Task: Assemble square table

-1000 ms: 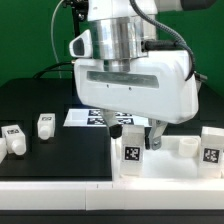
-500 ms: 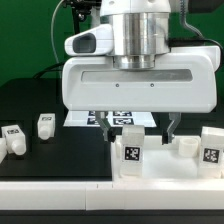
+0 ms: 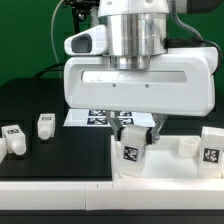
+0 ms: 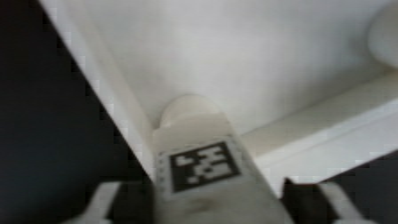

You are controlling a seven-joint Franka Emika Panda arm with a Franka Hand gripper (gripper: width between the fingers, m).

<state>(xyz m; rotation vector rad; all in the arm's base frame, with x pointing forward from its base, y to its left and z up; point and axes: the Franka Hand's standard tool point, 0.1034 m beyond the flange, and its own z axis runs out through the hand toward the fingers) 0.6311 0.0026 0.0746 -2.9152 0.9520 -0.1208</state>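
Fingers (image 3: 118, 134) narrowed onto an upright leg (image 3: 131, 154), one on each side. They look to be touching it, but the wrist view is blurry at the tips. The leg's tag faces the exterior camera. The leg stands on the white tabletop (image 3: 172, 166), near its corner at the exterior view's left. A second leg (image 3: 210, 146) is at the tabletop's other side. A third leg (image 3: 45, 124) and a fourth leg (image 3: 12, 140) sit well apart on the black counter (image 3: 60, 160). The marker board (image 3: 90, 118) lies behind the arm.
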